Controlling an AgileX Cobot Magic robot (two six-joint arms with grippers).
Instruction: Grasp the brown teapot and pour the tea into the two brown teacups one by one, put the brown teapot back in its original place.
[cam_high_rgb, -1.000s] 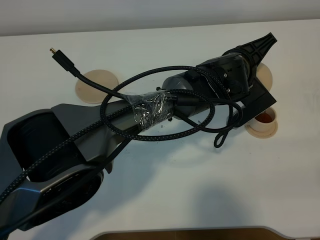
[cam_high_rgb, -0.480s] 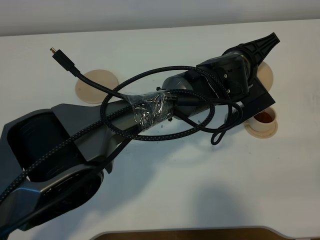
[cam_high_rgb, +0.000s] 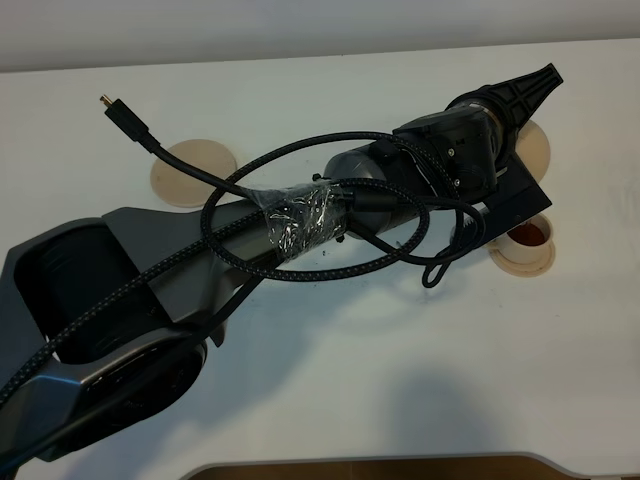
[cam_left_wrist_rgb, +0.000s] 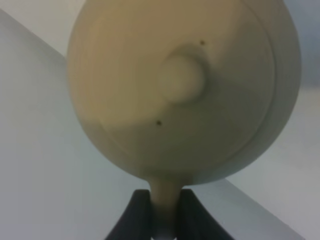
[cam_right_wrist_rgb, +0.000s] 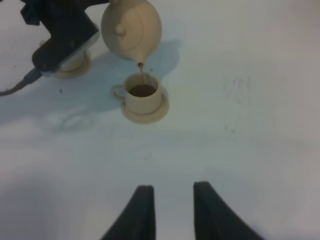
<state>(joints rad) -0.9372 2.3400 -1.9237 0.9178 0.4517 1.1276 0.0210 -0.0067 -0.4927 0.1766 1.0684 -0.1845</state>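
left gripper (cam_left_wrist_rgb: 164, 217): black fingers closed tight on the loop handle of the teapot (cam_right_wrist_rgb: 131, 27), with the handle pinched between them. the teapot is squat, round and pale tan, with a matt surface, a round knob in the middle of its lid and two small dark specks on the lid. in the left wrist view it fills the picture and is blurred by closeness. it hangs tilted just above the teacup (cam_right_wrist_rgb: 142, 95), a little to one side, with its spout down and clear of the rim. a thin brown stream runs from the spout into the cup.

the teacup is small and the same pale tan, with a loop handle. it stands upright on its own matching saucer (cam_right_wrist_rgb: 145, 114) on the white table (cam_right_wrist_rgb: 240, 125), and dark tea shows inside it. beside the teacup, under the left gripper's black body, the edge of the second cup's saucer (cam_right_wrist_rgb: 70, 69) shows; the cup on it is partly hidden. well apart from the teacup, across the table, lies the wide saucer (cam_high_rgb: 193, 172), flat, round and pale tan.

right gripper (cam_right_wrist_rgb: 175, 212): fingers apart, holding nothing, well apart from the teacup.

a black braided cable (cam_high_rgb: 300, 270) loops round the left arm (cam_high_rgb: 150, 280).
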